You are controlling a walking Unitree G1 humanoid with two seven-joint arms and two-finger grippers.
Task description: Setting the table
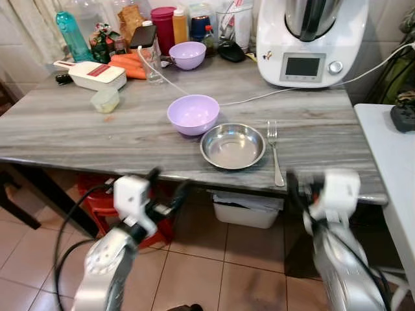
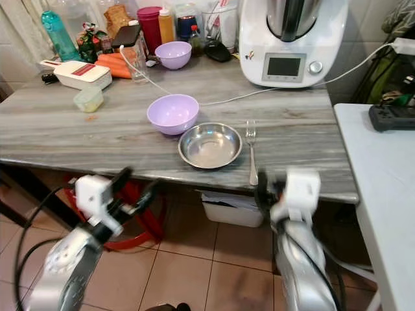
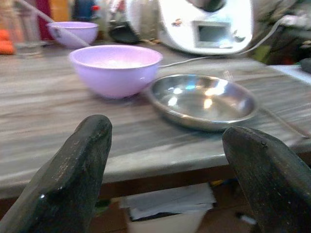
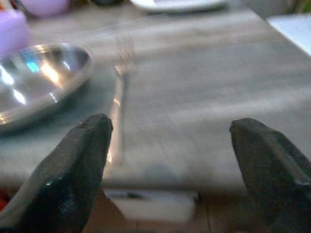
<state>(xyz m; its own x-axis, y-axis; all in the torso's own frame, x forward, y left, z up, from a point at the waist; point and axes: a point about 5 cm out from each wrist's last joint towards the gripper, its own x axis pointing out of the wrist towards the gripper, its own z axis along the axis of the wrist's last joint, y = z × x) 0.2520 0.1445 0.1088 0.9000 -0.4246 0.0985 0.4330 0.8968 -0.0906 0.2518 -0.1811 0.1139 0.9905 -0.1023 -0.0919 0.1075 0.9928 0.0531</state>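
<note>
While both the left gripper (image 1: 165, 189) and right gripper (image 4: 167, 160) hang spread and empty, we find bowl (image 1: 193, 113), plate (image 1: 233, 146) and fork (image 1: 275, 153) laid; the setting is done.

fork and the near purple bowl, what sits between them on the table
The steel plate lies between the fork and the near purple bowl, its rim close against the bowl. The left eye view shows this plainly.
</note>
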